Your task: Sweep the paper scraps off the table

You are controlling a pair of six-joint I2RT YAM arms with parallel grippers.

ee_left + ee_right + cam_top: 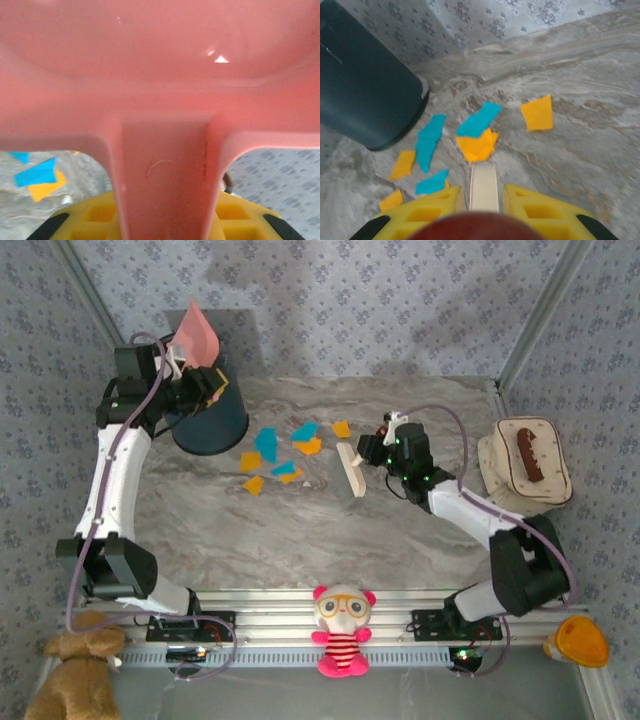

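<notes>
From above, the left tool [196, 383] sits at the upper left of the frame, clamped on the handle of a pink dustpan [194, 335] that is tilted up over a dark bin [210, 418]. The paper scraps [283, 453], orange and cyan-blue, lie in a loose cluster on the bench [300, 540] at mid-frame, just right of the bin. The right tool [383, 447] is right of them, closed on a brush [351, 470] whose cream head is held above the bench beside the scraps. A plush toy [342, 630] sits at the bottom centre rail.

On the left wrist view, the pink dustpan [165, 170] fills the upper frame, its handle pinched between the yellow fingers [95, 215]. A few paper scraps [39, 176] show at lower left.

On the right wrist view, the yellow fingers [432, 210] grip the brush [484, 187] at bottom centre. The paper scraps [476, 135] are spread just beyond its tip. The dark bin [365, 85] stands at upper left.
</notes>
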